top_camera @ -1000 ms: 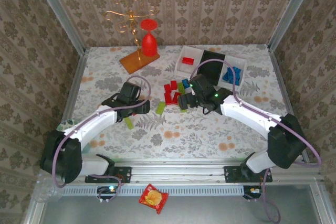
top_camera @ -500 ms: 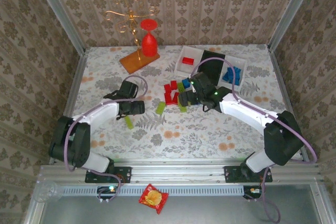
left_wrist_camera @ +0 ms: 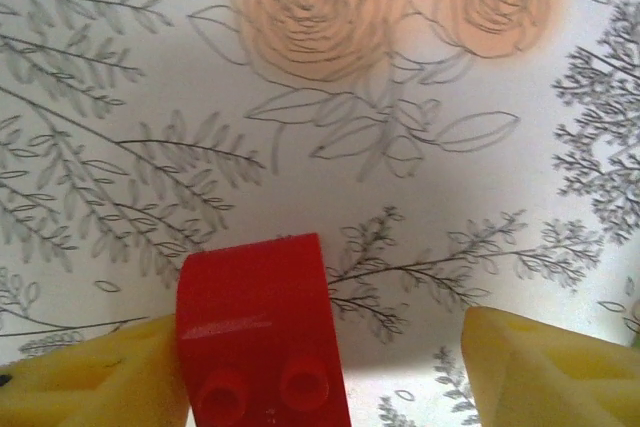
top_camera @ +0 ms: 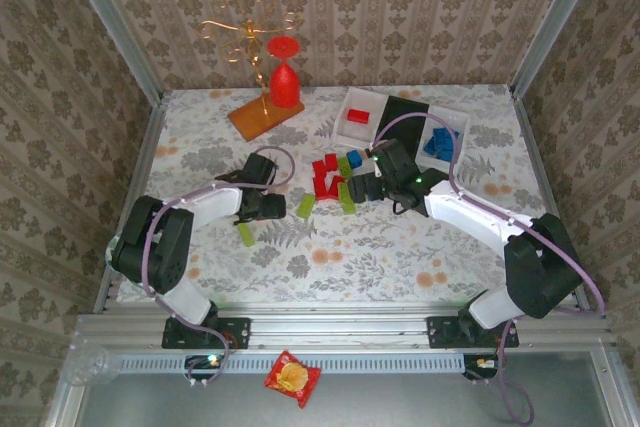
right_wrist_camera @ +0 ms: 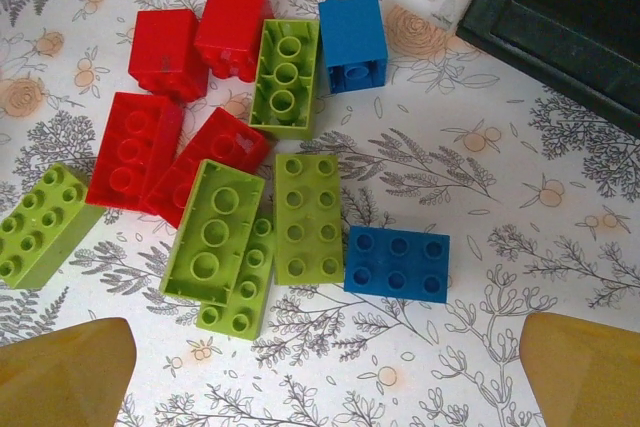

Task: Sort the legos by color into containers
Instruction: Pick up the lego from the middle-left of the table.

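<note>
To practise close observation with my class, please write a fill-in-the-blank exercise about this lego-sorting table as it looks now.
1. The brick between the left gripper's fingers is ___.
2. The bricks in the rightmost white tray are ___.
3. The right gripper hangs over the loose pile with jaws ___.
Missing words: red; blue; open.

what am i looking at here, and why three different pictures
Two robot arms, bolted at a table's near edge, are sorting bricks by colour. The wide picture looks down from above; the other two come from a camera on each wrist. The left arm's fingers stand either side of a red brick, touching it on one side, not gripping. The right arm's fingers hang wide open above the pile of red, green and blue bricks. Behind lie a white tray with a red block, a black tray, and another white tray with blue blocks.
</note>
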Available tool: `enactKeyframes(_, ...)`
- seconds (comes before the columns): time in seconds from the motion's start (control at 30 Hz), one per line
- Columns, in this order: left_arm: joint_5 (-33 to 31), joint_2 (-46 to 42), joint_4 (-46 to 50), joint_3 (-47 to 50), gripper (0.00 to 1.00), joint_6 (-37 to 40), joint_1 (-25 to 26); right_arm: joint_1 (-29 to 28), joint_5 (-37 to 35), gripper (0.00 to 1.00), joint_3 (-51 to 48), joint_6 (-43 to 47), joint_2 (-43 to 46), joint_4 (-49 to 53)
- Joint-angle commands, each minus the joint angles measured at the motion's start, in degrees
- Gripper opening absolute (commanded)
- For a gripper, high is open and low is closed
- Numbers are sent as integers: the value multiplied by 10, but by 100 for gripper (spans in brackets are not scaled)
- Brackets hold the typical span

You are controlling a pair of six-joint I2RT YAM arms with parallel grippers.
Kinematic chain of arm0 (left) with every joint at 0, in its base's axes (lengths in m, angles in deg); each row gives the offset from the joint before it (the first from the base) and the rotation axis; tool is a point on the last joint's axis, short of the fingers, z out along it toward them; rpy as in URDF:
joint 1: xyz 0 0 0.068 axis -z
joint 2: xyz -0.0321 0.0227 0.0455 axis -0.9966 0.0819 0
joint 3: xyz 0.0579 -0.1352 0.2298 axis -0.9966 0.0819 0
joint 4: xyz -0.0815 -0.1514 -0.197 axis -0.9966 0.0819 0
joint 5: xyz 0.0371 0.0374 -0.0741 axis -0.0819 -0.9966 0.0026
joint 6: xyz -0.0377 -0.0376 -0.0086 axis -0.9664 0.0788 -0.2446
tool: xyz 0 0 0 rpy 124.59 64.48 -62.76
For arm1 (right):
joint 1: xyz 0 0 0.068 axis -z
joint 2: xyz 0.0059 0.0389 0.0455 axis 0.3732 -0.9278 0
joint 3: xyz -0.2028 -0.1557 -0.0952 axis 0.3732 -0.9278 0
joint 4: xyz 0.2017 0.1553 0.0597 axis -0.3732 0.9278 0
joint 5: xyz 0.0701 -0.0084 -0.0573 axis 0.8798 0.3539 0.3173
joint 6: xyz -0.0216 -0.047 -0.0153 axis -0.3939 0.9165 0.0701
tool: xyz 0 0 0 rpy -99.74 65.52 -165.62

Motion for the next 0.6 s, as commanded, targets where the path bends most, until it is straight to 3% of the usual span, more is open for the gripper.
enactKeyframes(0.0, -8, 4, -1, -12, 66, -12, 16, 3, 14, 100, -3, -9, 6, -10)
enactKeyframes(0.3, -61, 23, 8, -12, 41, 7, 27, 12, 8, 100, -11, -10, 23, -12)
enactKeyframes(0.43, -71, 17, -19, -28, 30, 21, 43, 28, -5, 100, -19, -15, 50, -11)
enactKeyframes(0.57, -82, -22, -93, -65, 26, 32, 70, 58, -30, 100, -39, -35, 102, -24)
